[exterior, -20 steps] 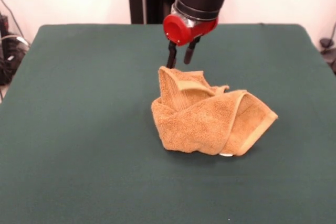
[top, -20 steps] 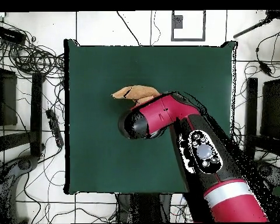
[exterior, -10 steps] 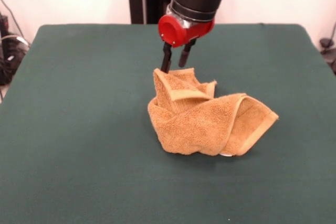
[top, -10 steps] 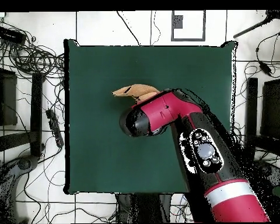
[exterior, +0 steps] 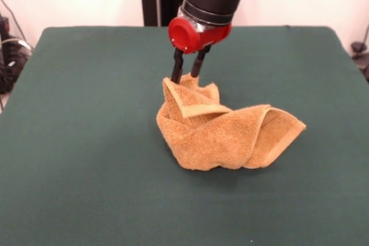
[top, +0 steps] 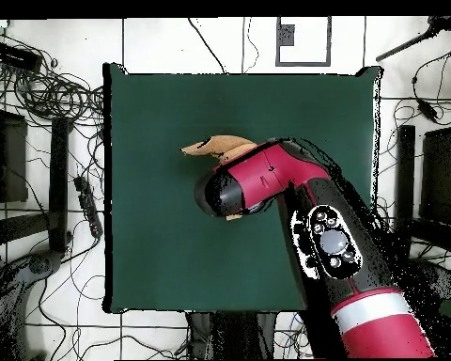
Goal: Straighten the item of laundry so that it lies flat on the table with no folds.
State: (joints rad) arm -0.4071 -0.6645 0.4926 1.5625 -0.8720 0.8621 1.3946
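Hand: the hand [exterior: 185,71] was open at the towel's raised back corner, its two dark fingers [exterior: 176,67] well apart and just touching the cloth; from above it sat hidden beneath the red arm [top: 267,183].
Change: over the last second the hand had drifted toward the picture's left in the front view and risen slightly, pushing the corner along with it; the peak stood narrower and a little taller than a second before.
Towel: the towel [exterior: 222,133] sat near the middle of the counter [exterior: 86,142], crumpled, with one paler-edged flap folded across its front and another fold turned out at the right; from above only a strip of it [top: 215,148] showed past the arm.
Meaning for the task: the push had probably begun to open the back fold, yet most folds remained, so I judged the flattening far from done.
Tag: the small white tag seen at the lower edge a second earlier no longer showed.
Writing: no brand, label or readable lettering appeared anywhere.
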